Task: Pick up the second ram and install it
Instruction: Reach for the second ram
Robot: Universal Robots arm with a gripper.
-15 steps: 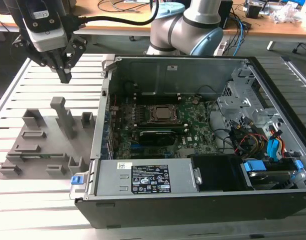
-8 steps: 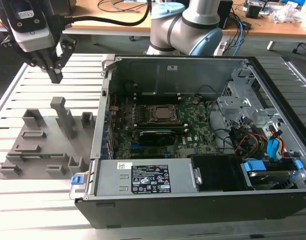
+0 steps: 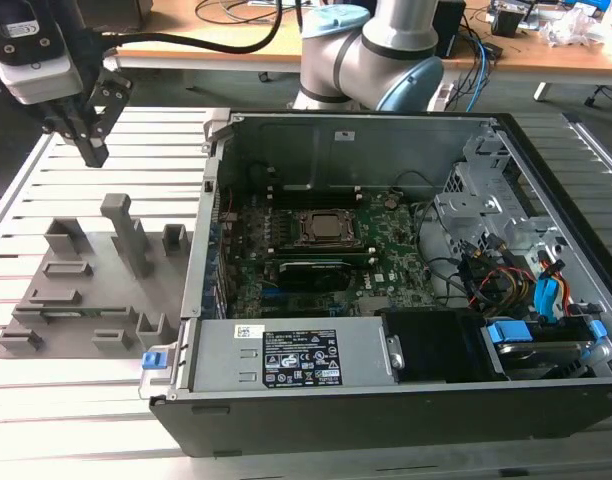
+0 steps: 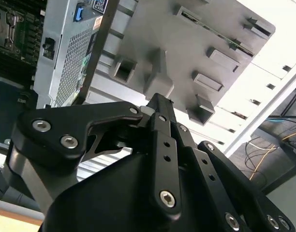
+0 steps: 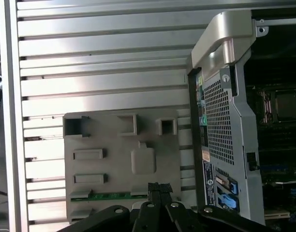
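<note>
1. While it hangs at the upper left of the exterior view, the one tool (image 3: 93,152) has both fingers pressed together, gripping nothing.
2. One ram (image 5: 109,195) sits in a slot of the single grey tray (image 5: 90,137), seen in the first wrist view; the tool is clear of it.
3. One open case (image 3: 386,140) stands on the tabletop (image 3: 66,400) at the exterior view's right of the tray.

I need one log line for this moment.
hand: shut, empty, above grey holder tray | second ram: in tray, not picked | computer case: open
</note>
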